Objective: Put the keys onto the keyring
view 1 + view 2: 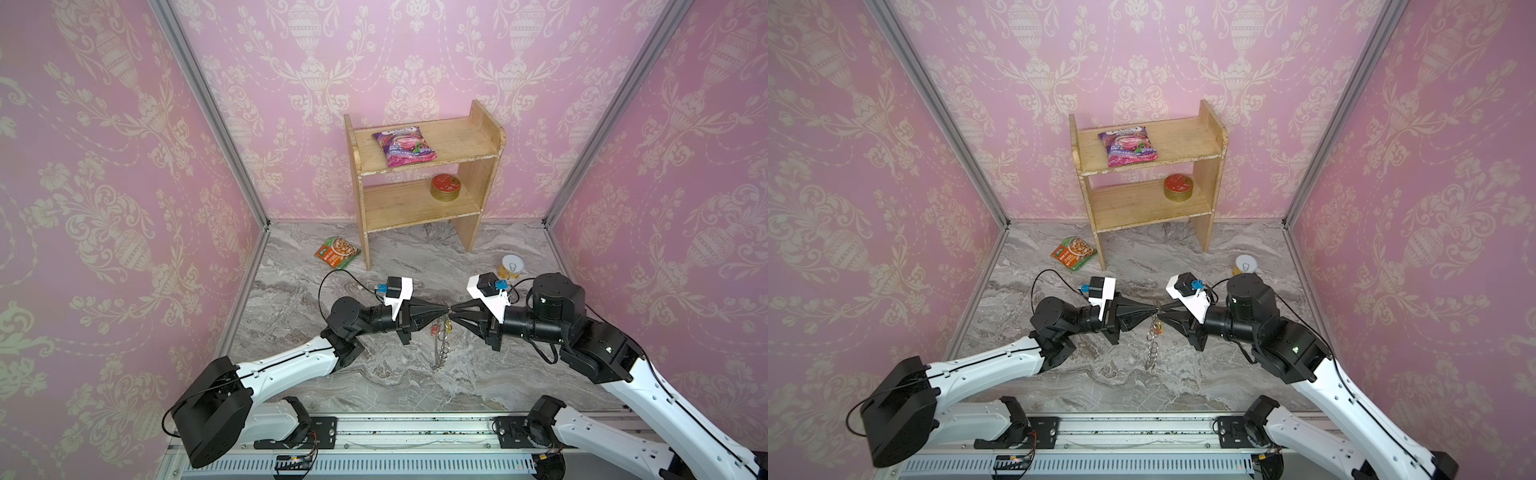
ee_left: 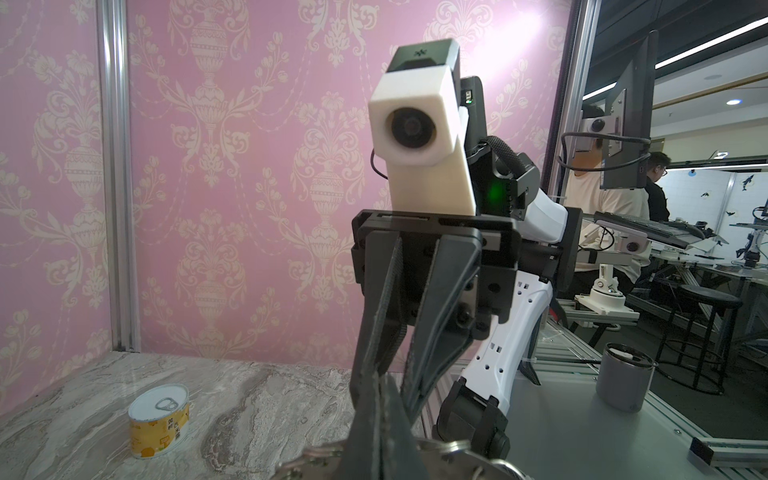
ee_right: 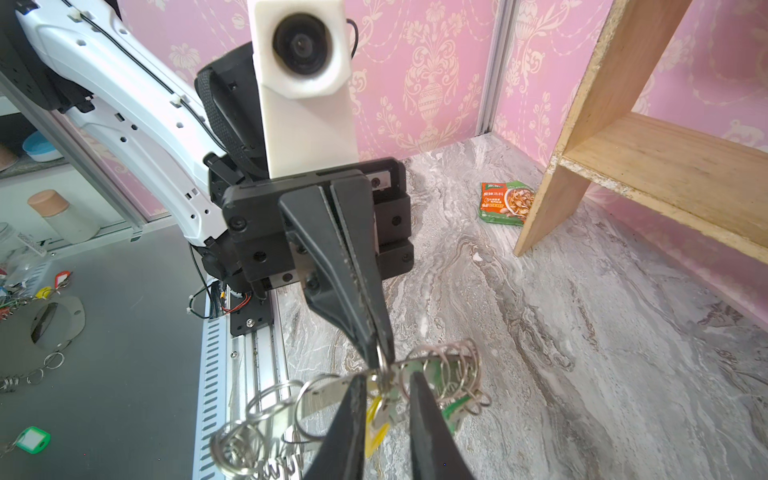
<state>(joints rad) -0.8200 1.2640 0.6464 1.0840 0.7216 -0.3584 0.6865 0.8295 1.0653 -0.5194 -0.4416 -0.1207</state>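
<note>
Fingers (image 3: 336, 270) of my left gripper (image 1: 446, 310) pinch the large flat grey metal keyring (image 1: 439, 349), dangling it edge-on over the grey marble tabletop (image 1: 374, 386) so my right gripper's (image 3: 388, 380) slightly spread fingers straddle a small yellow-tagged metal key (image 3: 376, 415).

Keyring (image 1: 439, 349): flat grey metal ring, silver wire loops round the rim. Hangs upright, edge-on in both top views. Keys (image 1: 1157, 328): red-orange tag (image 1: 434, 330), yellow tag (image 3: 376, 419) and green tag (image 3: 451, 409), clustered at its 12 o'clock end.
</note>
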